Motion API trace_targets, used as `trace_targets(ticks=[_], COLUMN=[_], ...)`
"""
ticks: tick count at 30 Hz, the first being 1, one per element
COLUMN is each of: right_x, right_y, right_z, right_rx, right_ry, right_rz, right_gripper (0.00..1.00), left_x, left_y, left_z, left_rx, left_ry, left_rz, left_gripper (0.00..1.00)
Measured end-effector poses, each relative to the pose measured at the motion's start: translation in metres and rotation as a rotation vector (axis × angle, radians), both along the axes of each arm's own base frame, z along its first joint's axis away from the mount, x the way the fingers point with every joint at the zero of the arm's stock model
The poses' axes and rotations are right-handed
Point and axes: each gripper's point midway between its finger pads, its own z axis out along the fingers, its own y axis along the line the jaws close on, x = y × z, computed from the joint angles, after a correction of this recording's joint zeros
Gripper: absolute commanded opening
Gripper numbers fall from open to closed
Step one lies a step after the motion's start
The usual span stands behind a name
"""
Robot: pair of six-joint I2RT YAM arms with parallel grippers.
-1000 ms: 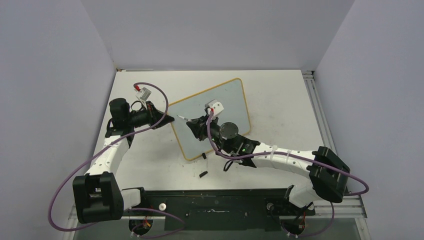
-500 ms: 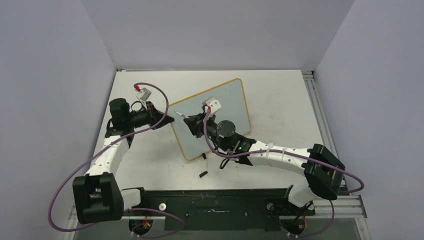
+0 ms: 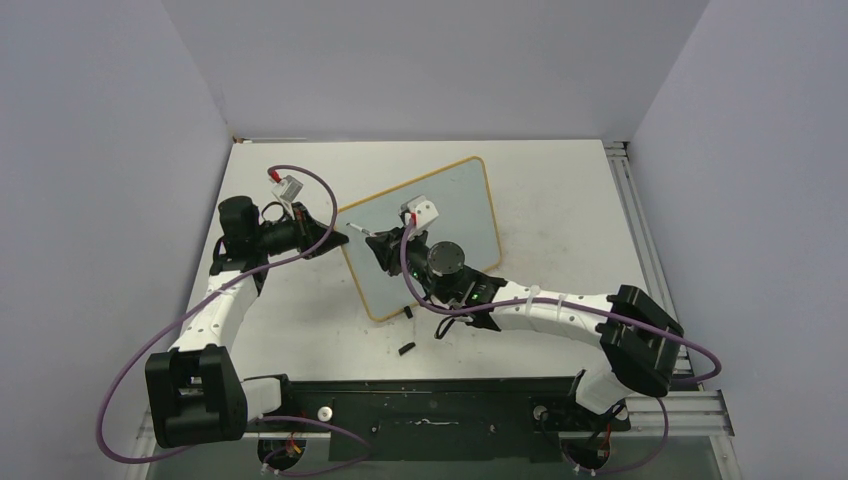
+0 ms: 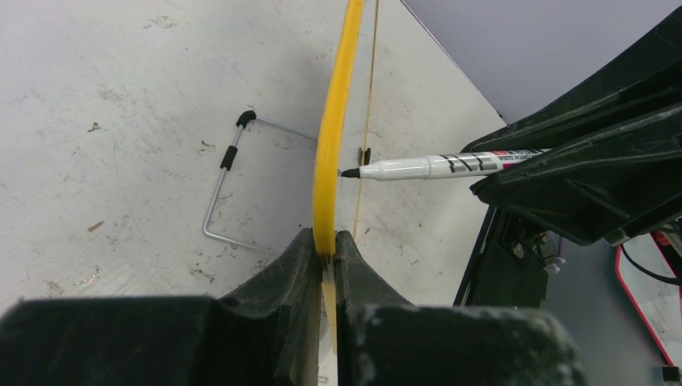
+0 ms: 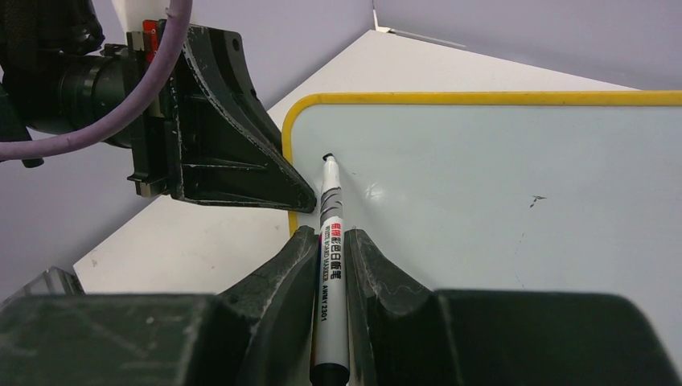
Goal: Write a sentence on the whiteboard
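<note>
The whiteboard (image 3: pixel 445 215), pale grey with a yellow frame, lies slanted across the middle of the table. My left gripper (image 3: pixel 335 240) is shut on its left edge; the left wrist view shows both fingers clamped on the yellow frame (image 4: pixel 334 145). My right gripper (image 3: pixel 385 248) is shut on a white marker (image 5: pixel 330 217). The marker's black tip (image 5: pixel 326 157) is at the board's upper-left corner, at or just off the surface (image 5: pixel 499 185). No sentence shows on the board, only a tiny dark mark (image 5: pixel 537 199).
A bent wire stand (image 4: pixel 221 193) with black tips lies on the table behind the board. Two small black clip pieces (image 3: pixel 408 312) (image 3: pixel 405 349) sit near the board's near edge. Purple cables loop round both arms. Grey walls enclose the table.
My right arm has shifted a little left and away, carrying the marker tip closer to the board's upper-left corner. The left arm and the board have not moved.
</note>
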Motion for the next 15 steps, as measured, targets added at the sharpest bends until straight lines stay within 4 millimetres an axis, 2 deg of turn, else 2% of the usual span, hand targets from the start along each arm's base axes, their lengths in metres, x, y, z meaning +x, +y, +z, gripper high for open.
trace_targets(ticks=[15], right_x=[0.01], right_y=[-0.012], right_z=[0.004], right_rx=[0.008], right_ry=[-0.003], right_rz=[-0.105], right_gripper=[0.05], left_x=[0.0], left_y=[0.0], left_z=[0.0], left_rx=[0.001], left_ry=[0.0], left_rz=[0.001], left_gripper=[0.0])
